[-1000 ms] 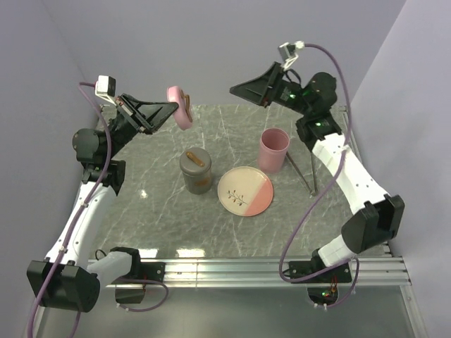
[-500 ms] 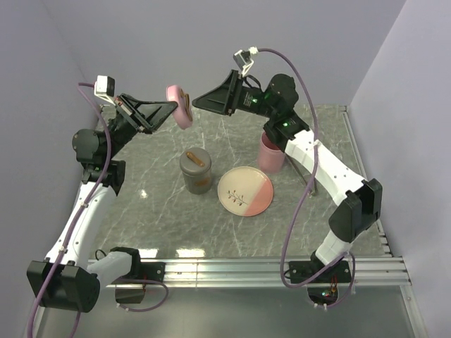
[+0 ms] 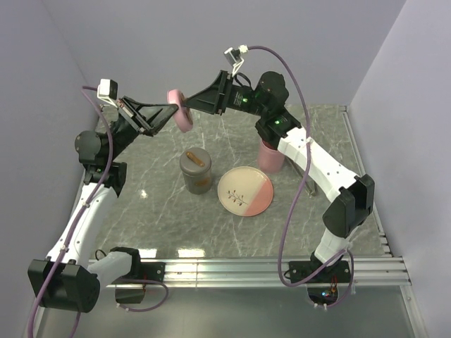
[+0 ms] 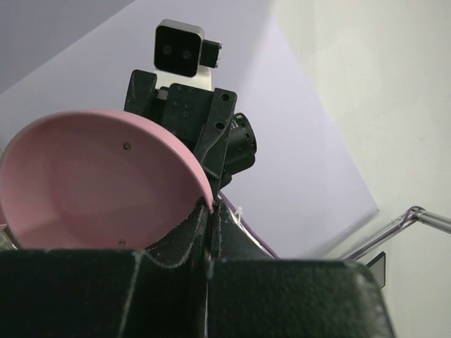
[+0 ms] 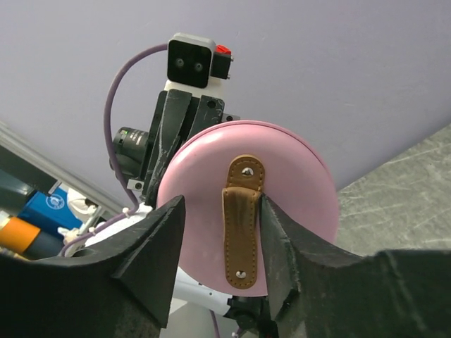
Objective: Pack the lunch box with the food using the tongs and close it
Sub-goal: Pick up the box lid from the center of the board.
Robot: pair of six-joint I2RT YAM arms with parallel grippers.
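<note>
Two claws meet on one pink lid, high over the table. R claw stands part-open, one finger each side of the brown strap on the lid's domed top. One finger looks to touch the strap's edge and the other shows a gap, so no grip yet. L claw is clenched on the lid's rim from the opposite side, w/ the lid's hollow face toward its own cam.

Risks, as I judge them:
1. R claw bites the strap only. It looks like a soft loop, so the lid could swing or twist once L claw lets go.
2. L claw releases before R claw has bitten, so the lid drops to the table, maybe onto the grey tub.
3. Both clamp and one arm pulls off-axis, so the lid pops out of the weaker hold.
4. The claws are nose to nose, v. close, so the fingers could knock.

Outward: the grey tub, w/ its own brown strap on top, sits on the table well apart from both claws. The pink cup is partly under the R forearm, w/ the plate just beside it. Tongs: only a sliver shows by the R arm, past the cup, unheld and well apart from either claw. Food: none visible on the plate or elsewhere. Can't tell if any sits inside the tub or cup.
</note>
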